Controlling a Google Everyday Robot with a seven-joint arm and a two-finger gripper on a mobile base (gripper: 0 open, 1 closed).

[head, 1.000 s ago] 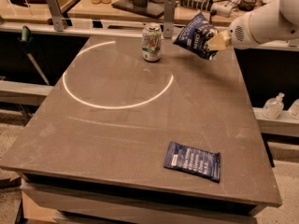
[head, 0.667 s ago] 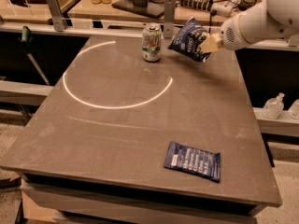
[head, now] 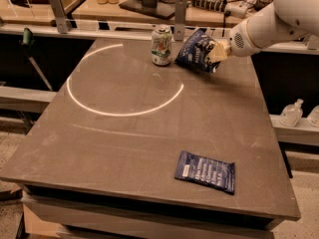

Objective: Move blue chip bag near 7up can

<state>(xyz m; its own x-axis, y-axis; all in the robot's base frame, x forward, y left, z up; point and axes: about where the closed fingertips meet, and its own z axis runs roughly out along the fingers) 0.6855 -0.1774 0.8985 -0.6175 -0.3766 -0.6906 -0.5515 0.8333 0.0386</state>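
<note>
The blue chip bag (head: pixel 196 50), puffy dark-blue foil with white lettering, is at the far side of the table, just right of the 7up can (head: pixel 161 45). The can stands upright, white and green with a silver top. My gripper (head: pixel 218 51) comes in from the right on a white arm and is opening at the bag's right side. The bag's lower edge is at or just above the tabletop, a small gap from the can.
A flat dark-blue packet (head: pixel 205 171) lies near the table's front right. A bright light ring (head: pixel 124 78) marks the grey tabletop (head: pixel 99 143). Metal posts and a rail (head: pixel 180 11) stand behind the can. Bottles (head: pixel 290 114) sit on a low shelf at right.
My gripper has carried the chip bag leftward and down, from right of the can to close beside it.
</note>
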